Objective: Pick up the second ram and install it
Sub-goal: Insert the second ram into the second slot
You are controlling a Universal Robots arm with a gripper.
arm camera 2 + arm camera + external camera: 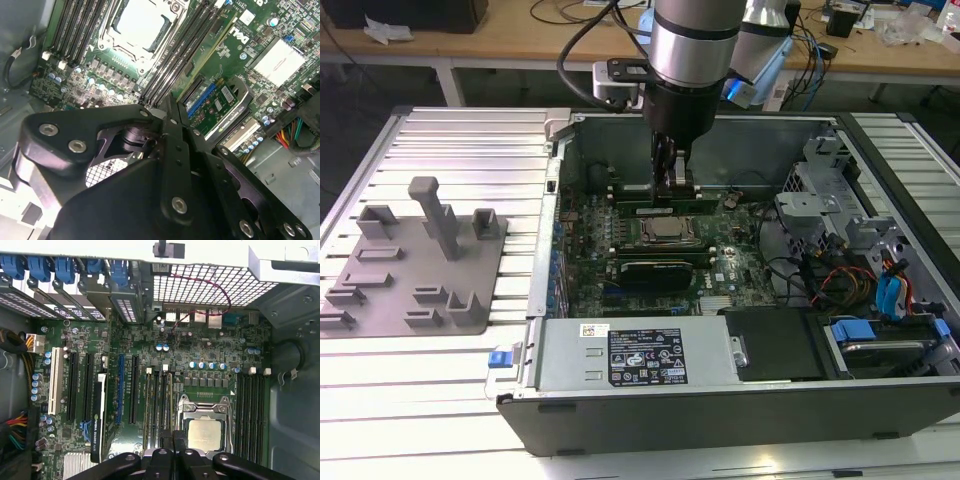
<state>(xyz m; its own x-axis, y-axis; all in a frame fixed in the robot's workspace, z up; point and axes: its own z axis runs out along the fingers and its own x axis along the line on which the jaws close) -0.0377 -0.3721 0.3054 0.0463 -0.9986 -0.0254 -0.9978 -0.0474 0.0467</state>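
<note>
Ram (168, 400) in gripper (173, 441) — directly above motherboard slot

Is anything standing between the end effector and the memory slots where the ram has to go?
Nothing visible does. The end effector is low inside the open case, directly over the memory slots beside the processor socket. Its own body hides the spot under it.
</note>
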